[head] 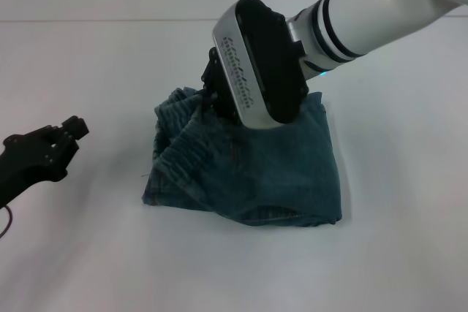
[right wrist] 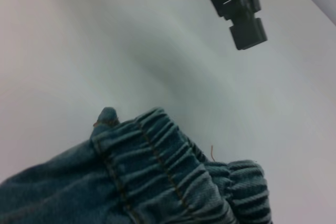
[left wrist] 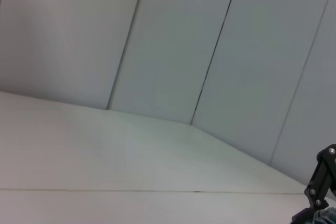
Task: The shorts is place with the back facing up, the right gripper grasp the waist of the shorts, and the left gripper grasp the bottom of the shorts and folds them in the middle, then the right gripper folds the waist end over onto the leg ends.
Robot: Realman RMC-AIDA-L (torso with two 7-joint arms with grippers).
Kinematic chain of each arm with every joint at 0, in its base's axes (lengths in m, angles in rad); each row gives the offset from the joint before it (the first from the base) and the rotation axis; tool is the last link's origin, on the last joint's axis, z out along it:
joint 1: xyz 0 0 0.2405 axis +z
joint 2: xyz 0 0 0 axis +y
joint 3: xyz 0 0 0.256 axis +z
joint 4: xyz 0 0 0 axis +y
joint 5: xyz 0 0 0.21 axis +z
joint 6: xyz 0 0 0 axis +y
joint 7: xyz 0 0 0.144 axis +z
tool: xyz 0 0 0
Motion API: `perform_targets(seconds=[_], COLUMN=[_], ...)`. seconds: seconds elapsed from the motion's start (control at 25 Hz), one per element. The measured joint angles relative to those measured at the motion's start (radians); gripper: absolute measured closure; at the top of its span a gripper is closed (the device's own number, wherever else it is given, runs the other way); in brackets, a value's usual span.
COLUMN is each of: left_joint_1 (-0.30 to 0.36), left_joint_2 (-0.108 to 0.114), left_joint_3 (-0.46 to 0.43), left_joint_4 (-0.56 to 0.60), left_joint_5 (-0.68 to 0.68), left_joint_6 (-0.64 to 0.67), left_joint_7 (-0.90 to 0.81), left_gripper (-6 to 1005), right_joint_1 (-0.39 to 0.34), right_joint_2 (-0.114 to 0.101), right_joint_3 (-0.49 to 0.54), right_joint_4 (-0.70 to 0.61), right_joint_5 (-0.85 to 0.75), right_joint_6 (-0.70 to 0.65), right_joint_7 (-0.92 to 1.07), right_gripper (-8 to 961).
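The blue-green denim shorts (head: 248, 173) lie folded in a bundle at the table's middle. My right gripper (head: 213, 96) hangs over their far left corner, shut on the waist of the shorts (right wrist: 157, 166), whose ruffled elastic band is raised off the table. Its fingers are mostly hidden behind the wrist housing. A curved stitched hem (head: 281, 215) shows along the bundle's near edge. My left gripper (head: 72, 129) rests low at the left, well apart from the shorts and holding nothing. The right wrist view shows it farther off (right wrist: 244, 27).
The white table (head: 395, 253) lies all around the shorts. Pale wall panels (left wrist: 173, 40) stand behind it. At one corner of the left wrist view, a black gripper part (left wrist: 321, 182) and a scrap of denim (left wrist: 326, 216) show.
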Motion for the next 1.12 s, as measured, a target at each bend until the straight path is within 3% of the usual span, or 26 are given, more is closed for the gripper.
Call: perform_targets(seconds=[0.12, 0.36, 0.48, 0.68, 0.88, 0.96, 1.12], left_joint_1=[0.004, 0.004, 0.002, -0.001, -0.001, -0.001, -0.013], left_joint_2=[0.003, 0.004, 0.004, 0.006, 0.008, 0.012, 0.024], left_joint_3=[-0.009, -0.011, -0.010, -0.008, 0.003, 0.003, 0.003], left_joint_4=[0.006, 0.014, 0.018, 0.042, 0.077, 0.087, 0.100], left_joint_5=[0.000, 0.001, 0.001, 0.001, 0.003, 0.015, 0.076], left_joint_6=[-0.020, -0.057, -0.060, -0.054, -0.012, 0.009, 0.059], left_joint_7=[0.000, 0.000, 0.000, 0.000, 0.001, 0.001, -0.016], left_gripper=[920, 921, 921, 920, 919, 918, 758], right_joint_1=[0.010, 0.012, 0.002, -0.059, -0.247, -0.368, -0.562], right_joint_2=[0.000, 0.000, -0.002, -0.007, -0.008, -0.009, -0.010], right_joint_3=[-0.009, -0.022, -0.016, 0.090, 0.233, 0.268, 0.311], right_joint_4=[0.006, -0.004, -0.026, -0.099, -0.223, -0.265, -0.279], right_joint_5=[-0.004, -0.005, -0.002, 0.037, 0.213, 0.327, 0.515], right_joint_6=[0.000, -0.020, -0.026, -0.101, -0.214, -0.243, -0.324], right_joint_7=[0.058, 0.103, 0.120, 0.156, 0.163, 0.159, 0.118], right_gripper=[828, 589, 514, 389, 237, 169, 88])
